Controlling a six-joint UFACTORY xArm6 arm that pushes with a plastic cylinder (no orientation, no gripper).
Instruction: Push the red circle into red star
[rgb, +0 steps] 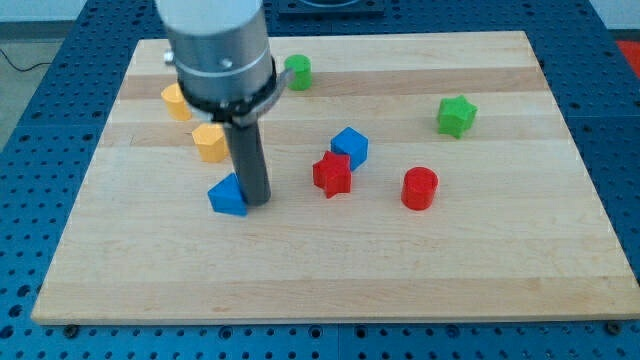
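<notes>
The red circle (420, 188) stands on the wooden board right of centre. The red star (332, 174) lies to its left, a short gap between them. A blue cube (350, 147) touches the star's upper right side. My tip (256, 202) rests on the board to the left of the star, right against the right side of a blue triangle (229, 195). The tip is well left of the red circle, with the star between them.
A yellow block (210, 142) and another yellow block (176, 101) sit at the view's upper left, partly behind the arm. A green block (298, 71) is near the top edge. A green star (456, 116) is at the upper right. The board's (330, 270) edges ring everything.
</notes>
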